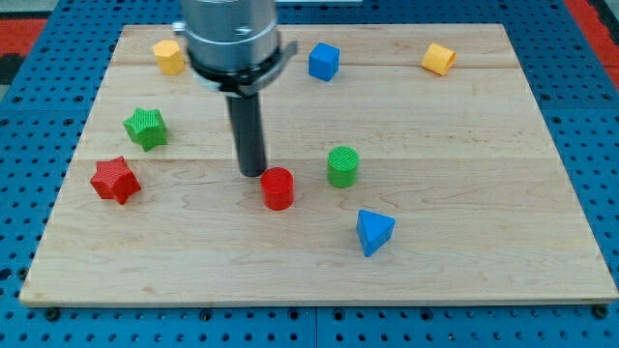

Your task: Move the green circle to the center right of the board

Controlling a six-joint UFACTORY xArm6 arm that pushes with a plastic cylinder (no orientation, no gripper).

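Note:
The green circle [342, 166] is a short green cylinder standing a little right of the board's middle. My tip [252, 174] is the lower end of the dark rod, to the left of the green circle. It stands just up and left of a red cylinder [278, 188], close to it or touching it. The red cylinder lies between my tip and the green circle, slightly lower in the view.
A blue triangular block [373, 232] lies below and right of the green circle. A green star [145, 128] and a red star [115, 180] are at the left. A yellow block [168, 56], a blue cube [323, 61] and another yellow block [438, 59] line the wooden board's [484, 193] top.

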